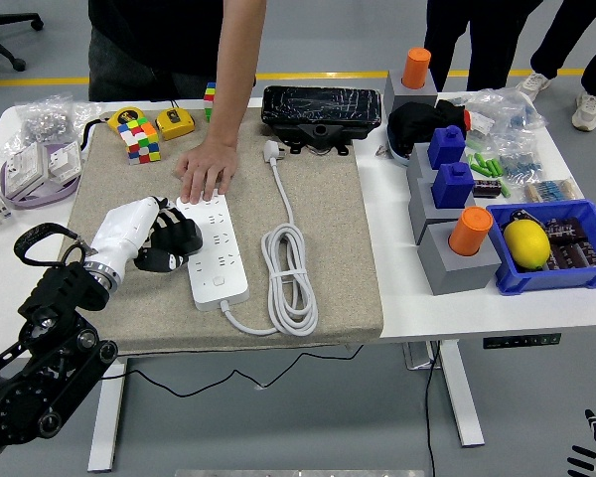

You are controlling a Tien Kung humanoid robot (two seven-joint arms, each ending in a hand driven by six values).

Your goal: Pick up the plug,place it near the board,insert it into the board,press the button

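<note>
Step in hand: bringing plug to board.
Your left hand (159,243), closed around the black plug (179,238), sits at the white power strip's (217,248) nine o'clock; next, align prongs over sockets.

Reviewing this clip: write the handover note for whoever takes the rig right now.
Left hand: curled around the black plug, held against the left edge of the white power strip.
Right hand: only fingertips show at the picture's bottom right corner, idle.
A person's hand presses the strip's far end down on the beige mat.
Done: plug picked up and brought to the strip.
Left: seat it in a socket, not visibly inserted yet; then press the strip's button near its close end.
</note>
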